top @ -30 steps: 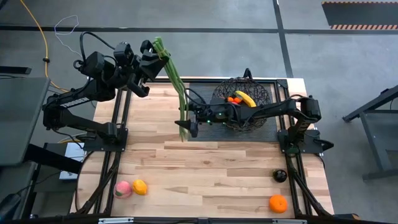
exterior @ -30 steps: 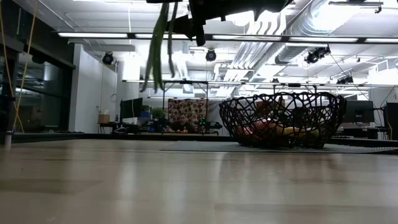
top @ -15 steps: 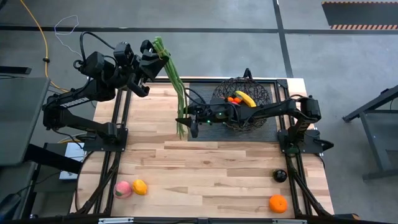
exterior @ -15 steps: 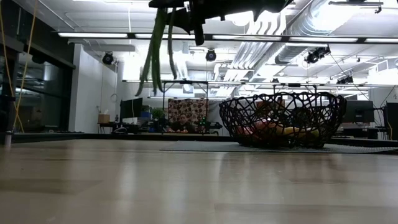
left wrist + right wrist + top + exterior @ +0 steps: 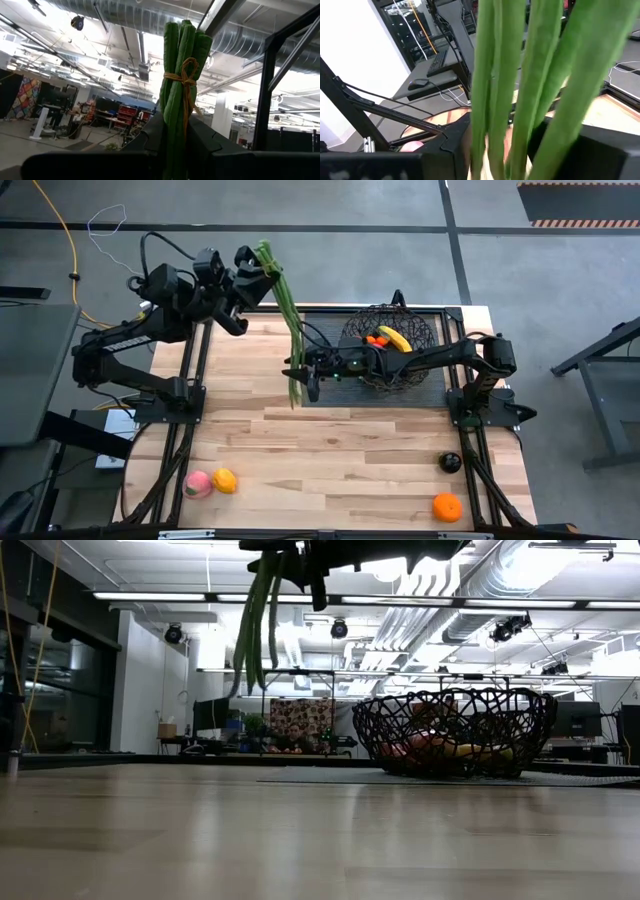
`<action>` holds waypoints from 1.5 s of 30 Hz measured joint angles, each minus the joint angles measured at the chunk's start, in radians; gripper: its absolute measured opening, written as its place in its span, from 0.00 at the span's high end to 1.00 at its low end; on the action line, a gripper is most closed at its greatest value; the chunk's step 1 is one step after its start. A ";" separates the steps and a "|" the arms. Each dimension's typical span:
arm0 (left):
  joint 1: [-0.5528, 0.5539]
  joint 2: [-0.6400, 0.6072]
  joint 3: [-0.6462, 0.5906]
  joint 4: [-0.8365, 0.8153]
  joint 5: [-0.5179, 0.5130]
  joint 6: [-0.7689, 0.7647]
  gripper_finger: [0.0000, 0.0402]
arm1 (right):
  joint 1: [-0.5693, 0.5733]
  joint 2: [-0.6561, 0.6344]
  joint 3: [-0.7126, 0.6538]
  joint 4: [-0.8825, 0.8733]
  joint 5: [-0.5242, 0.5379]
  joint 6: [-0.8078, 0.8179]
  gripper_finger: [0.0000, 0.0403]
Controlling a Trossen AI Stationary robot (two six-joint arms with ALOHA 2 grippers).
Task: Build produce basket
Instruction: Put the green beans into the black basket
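A bundle of long green stalks (image 5: 285,310), tied with a yellow band near its top end, hangs slanting above the table's far middle. My left gripper (image 5: 258,268) is shut on it near the tied end. My right gripper (image 5: 298,372) reaches in from the right, closing on the lower part. In the low view the stalks (image 5: 255,630) dangle clear of the table. The black wire basket (image 5: 425,330) stands on a dark mat at the far right. It holds a banana (image 5: 395,338) and a red chili (image 5: 375,340). My left gripper pinches the bundle between its two fingers (image 5: 155,137), just below the yellow tie (image 5: 176,127). It comes from the table's left, slanting upward, across the stalks. The tied end sticks out beyond the fingers and the rest hangs below. My right gripper has the stalks' lower part (image 5: 495,145) between its two fingers (image 5: 452,147). It comes level from the table's right, across the stalks. The free ends (image 5: 293,395) hang below the fingers, clear of the table.
A pink peach (image 5: 198,484) and a yellow-orange fruit (image 5: 225,480) lie at the near left. A dark plum (image 5: 450,462) and an orange (image 5: 447,507) lie at the near right. The basket (image 5: 455,730) stands to the right of the hanging stalks.
My right gripper's fingers have partly closed around the lower part of the stalks without shifting place. The stalks stay hanging from my left gripper, their free ends drawn slightly together.
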 joint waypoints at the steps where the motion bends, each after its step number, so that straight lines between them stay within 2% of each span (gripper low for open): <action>1: 0.000 0.000 0.000 0.000 0.000 0.000 0.91 | 0.000 0.000 0.000 0.000 0.000 0.000 0.64; 8: 0.000 -0.001 0.000 0.003 -0.002 0.008 0.91 | 0.000 0.000 0.000 0.000 0.000 0.000 0.68; 17: 0.000 -0.003 0.000 0.002 -0.002 0.009 0.91 | -0.002 0.000 0.000 -0.001 -0.003 -0.001 0.97; 24: 0.000 -0.003 0.000 0.001 -0.002 0.009 0.91 | -0.003 0.000 0.000 -0.003 -0.011 -0.002 0.93; 29: 0.000 -0.003 0.000 0.000 -0.002 0.020 0.91 | -0.005 -0.012 0.000 -0.040 -0.023 -0.033 0.98; 37: 0.031 0.008 0.000 -0.039 -0.018 -0.026 0.91 | -0.028 -0.106 0.000 -0.293 -0.042 -0.102 0.99; 41: 0.053 0.049 0.003 -0.057 -0.029 -0.040 0.91 | -0.042 -0.189 -0.001 -0.463 -0.044 -0.140 0.99; 45: 0.080 0.117 0.063 -0.120 -0.016 -0.044 0.91 | -0.055 -0.274 -0.001 -0.634 -0.038 -0.163 0.99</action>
